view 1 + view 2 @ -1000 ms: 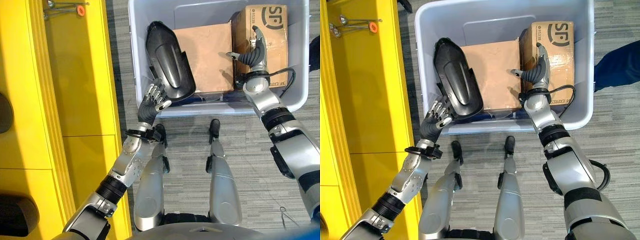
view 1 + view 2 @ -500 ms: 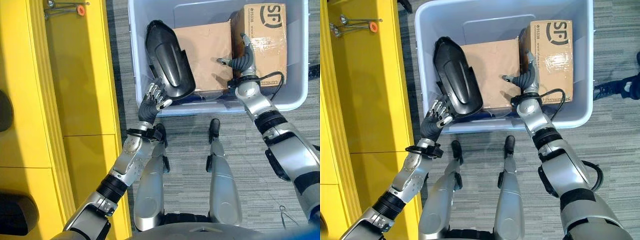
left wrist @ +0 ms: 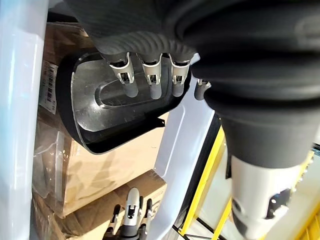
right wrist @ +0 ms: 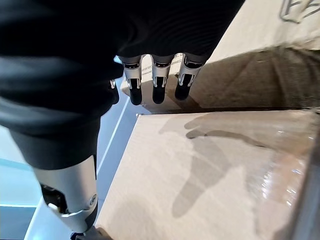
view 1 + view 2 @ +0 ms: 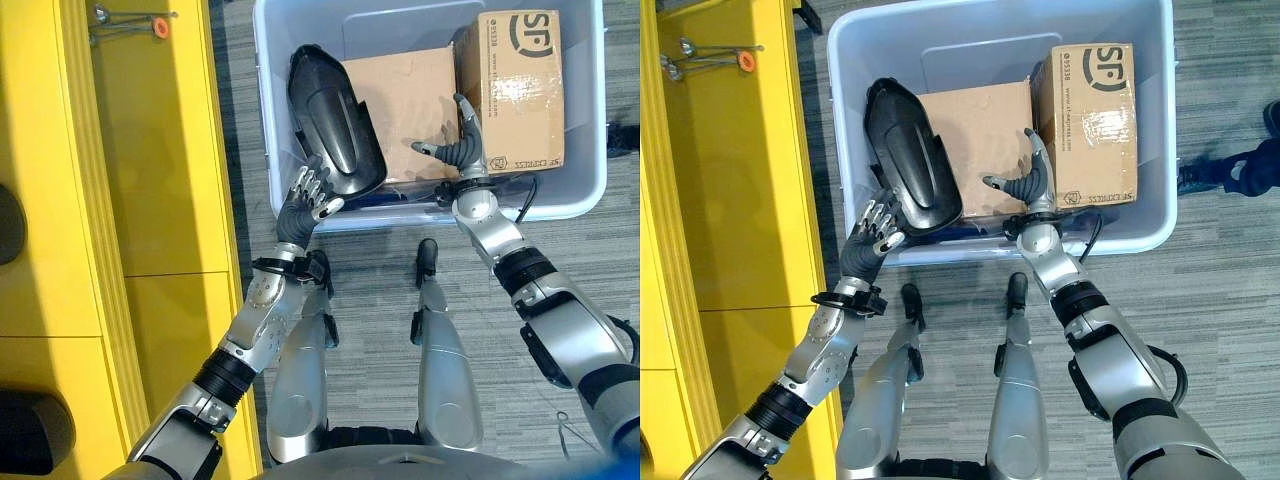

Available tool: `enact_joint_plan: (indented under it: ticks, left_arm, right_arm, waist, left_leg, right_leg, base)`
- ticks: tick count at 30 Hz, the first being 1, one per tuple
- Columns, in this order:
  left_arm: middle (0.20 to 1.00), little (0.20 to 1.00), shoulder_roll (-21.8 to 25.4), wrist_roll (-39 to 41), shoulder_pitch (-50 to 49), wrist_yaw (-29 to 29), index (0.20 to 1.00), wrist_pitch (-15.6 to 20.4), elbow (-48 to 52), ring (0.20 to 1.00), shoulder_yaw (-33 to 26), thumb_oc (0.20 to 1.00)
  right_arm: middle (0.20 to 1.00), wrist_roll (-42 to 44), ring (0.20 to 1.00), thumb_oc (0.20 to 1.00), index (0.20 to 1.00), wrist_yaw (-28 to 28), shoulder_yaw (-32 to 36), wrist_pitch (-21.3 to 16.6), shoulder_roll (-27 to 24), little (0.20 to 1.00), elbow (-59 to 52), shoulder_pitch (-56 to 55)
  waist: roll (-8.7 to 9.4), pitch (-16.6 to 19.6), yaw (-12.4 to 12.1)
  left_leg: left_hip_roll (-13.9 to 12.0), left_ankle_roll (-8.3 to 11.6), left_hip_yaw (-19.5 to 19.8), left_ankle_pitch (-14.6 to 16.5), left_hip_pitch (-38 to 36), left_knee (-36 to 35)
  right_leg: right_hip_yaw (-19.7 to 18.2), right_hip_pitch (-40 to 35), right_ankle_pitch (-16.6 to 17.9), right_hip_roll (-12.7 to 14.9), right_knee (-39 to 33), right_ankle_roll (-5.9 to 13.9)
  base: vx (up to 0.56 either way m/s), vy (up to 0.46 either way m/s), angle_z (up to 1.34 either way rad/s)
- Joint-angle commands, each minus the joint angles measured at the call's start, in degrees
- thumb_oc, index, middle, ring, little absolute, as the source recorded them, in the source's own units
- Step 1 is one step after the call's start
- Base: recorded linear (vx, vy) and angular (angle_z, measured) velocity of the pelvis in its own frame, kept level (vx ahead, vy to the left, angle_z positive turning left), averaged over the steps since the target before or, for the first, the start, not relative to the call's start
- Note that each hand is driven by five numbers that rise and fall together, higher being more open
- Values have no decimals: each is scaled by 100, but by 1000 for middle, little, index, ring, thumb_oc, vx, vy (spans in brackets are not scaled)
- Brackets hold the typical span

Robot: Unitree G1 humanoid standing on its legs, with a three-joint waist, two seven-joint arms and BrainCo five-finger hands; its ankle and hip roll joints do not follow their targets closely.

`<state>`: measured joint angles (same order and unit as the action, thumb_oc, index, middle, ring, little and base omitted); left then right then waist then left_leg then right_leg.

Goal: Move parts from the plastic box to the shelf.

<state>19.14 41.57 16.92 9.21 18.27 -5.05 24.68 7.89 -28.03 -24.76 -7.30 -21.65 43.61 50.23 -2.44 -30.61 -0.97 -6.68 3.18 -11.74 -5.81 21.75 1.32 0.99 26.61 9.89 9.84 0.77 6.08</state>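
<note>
**Black part at the left hand, near-left corner of the box**

Black part (image 5: 337, 122) is shown leaning in the near-left corner of the plastic box (image 5: 583, 190), its lower end lying inside the box's near rim. The left hand (image 5: 305, 200) is placed directly at that lower end, fingers spread and nearly straight over the part's upper side; in the left wrist view the fingertips (image 3: 151, 88) are seen lying on its dished black face, not curled round it, so the hand is read as released and merely bearing on the part. From this hand the part's long axis runs away and slightly to the left, rising toward the far wall of the box.

The right hand (image 5: 461, 152) is held relaxed and empty over the flat cardboard box (image 5: 405, 110), just beside the taller printed carton (image 5: 515, 85); it lies well apart from the black part, across the cardboard.

The left hand is therefore judged the nearer. The yellow shelf (image 5: 150, 180) stands to the left of the box, on that hand's side.
</note>
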Motion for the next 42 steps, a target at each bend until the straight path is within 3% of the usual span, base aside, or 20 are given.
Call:
enact_joint_plan:
  ticks: [1,25,42]
  left_arm:
    - [1000,1000,42,-56,-161,-21,1000,236,432,1000,50,1000]
    - [1000,1000,58,-8,-396,-133,1000,92,325,1000,84,1000]
    - [1000,1000,88,-6,-409,-116,1000,80,215,1000,88,1000]
  right_arm:
    - [1000,206,1000,1000,1000,-16,183,-353,106,1000,-438,-50]
    - [1000,556,1000,1000,1000,52,508,-576,547,1000,-1317,-1250]
    - [1000,646,1000,1000,1000,3,584,-604,569,1000,-1312,-1269]
  waist:
    - [36,82,-88]
    - [154,432,-50]
    - [181,506,-20]
  left_leg:
    - [-302,177,388,134,84,346]
    - [-338,218,427,149,-253,275]
    - [-348,201,386,159,-297,278]
  right_leg:
    - [375,-183,-623,316,708,271]
    - [485,-722,-531,366,357,281]
    - [420,-723,-507,339,329,289]
  base:
    - [0,0,0]
    - [0,0,2]
    - [0,0,0]
